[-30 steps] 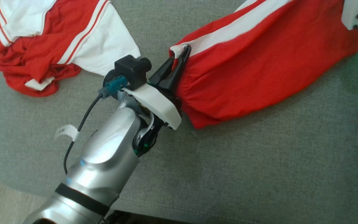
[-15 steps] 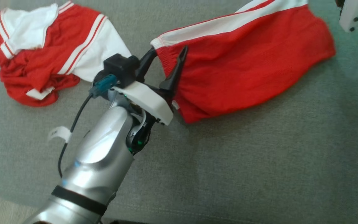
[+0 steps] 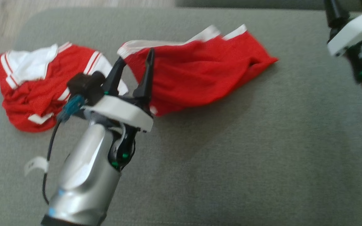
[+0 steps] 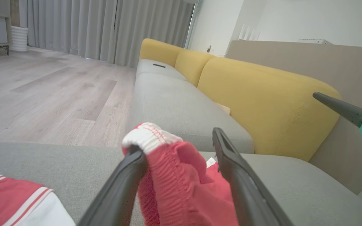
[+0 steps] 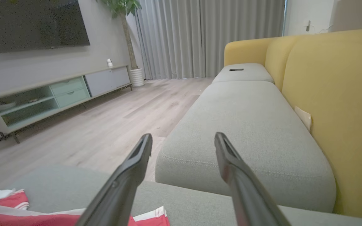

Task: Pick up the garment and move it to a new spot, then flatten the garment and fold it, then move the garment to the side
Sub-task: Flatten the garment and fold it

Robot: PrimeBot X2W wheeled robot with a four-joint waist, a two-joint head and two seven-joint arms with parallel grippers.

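Red garment [image 3: 200, 75] blurred, loose within wide-spread left hand [image 3: 137, 56]; right hand [image 5: 183, 135] spread, empty, cropped in head view.

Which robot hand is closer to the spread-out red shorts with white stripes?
Left. The left hand, fingers open, straddles the red waistband of the red cloth shorts with white side stripes; the right hand hangs open beyond their far end, apart.

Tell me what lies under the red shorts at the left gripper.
At that end the shorts are in the air above the grey cushion, which shows beside them. The patch beneath the cloth is covered, so anything there cannot be seen.
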